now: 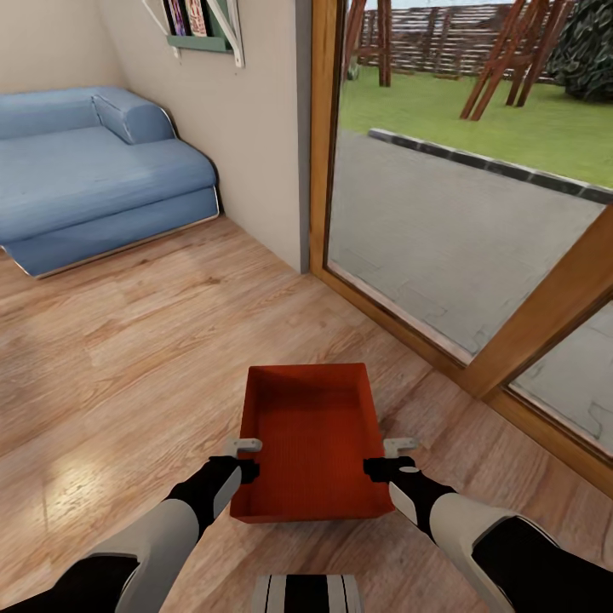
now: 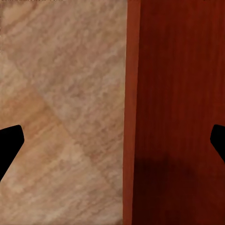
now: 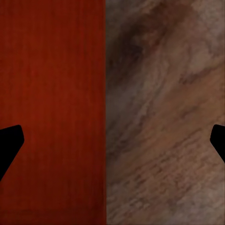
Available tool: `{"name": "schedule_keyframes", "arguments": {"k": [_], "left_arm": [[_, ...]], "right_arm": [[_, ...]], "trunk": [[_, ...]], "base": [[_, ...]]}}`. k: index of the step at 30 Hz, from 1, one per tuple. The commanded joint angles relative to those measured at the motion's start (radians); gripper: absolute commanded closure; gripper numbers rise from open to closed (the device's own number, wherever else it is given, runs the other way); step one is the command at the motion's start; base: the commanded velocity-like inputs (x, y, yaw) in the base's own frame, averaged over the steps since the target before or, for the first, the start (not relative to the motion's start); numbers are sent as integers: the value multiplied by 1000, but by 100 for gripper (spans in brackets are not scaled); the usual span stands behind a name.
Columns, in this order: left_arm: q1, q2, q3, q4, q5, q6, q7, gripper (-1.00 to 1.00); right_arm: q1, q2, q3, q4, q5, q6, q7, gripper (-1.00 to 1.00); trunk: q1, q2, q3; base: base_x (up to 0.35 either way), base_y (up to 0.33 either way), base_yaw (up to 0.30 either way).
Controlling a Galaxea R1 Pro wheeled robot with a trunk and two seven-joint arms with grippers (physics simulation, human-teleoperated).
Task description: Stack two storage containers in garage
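One orange-red storage container (image 1: pixel 313 434) sits low in front of me on the living room's light wood plank floor (image 1: pixel 128 358), open top up and empty. My left gripper (image 1: pixel 247 457) is at its left long wall and my right gripper (image 1: pixel 390 455) at its right long wall. In the left wrist view the container (image 2: pixel 178 93) and its rim run between the widely spread fingers of the left gripper (image 2: pixel 112 140). The right wrist view mirrors this: the container (image 3: pixel 51 93) passes between the spread fingers of the right gripper (image 3: pixel 112 140). Both are open, straddling the walls.
A blue sofa (image 1: pixel 94 170) stands at the back left against the wall. A glass door (image 1: pixel 460 213) in a wooden frame (image 1: pixel 322 136) runs along the right, with paving and lawn outside. A wall shelf (image 1: pixel 200 38) hangs above the sofa's end.
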Motion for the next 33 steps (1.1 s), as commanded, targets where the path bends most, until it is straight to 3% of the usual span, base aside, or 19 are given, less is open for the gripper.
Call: {"name": "schedule_keyframes", "arguments": {"k": [1,25,26,33], "left_arm": [[0,0,1,-2,4,5,4,-100],[0,-2,1,0,3,7,4,-100],[1,-1,2,1,7,7,4,100],[0,0,6,2,8,7,4,100]], "right_arm": [[0,0,8,1,-10,-3,-2,-100],[0,1,8,1,-10,-3,-2,-100],[0,1,8,1,-10,-3,-2,100],[0,1,8,1,-9,-2,-4,100]], "trunk": [[0,0,-1],[0,0,-1],[0,0,-1],[0,0,-1]], "base": [[0,0,0],[0,0,0],[0,0,0],[0,0,0]]}}
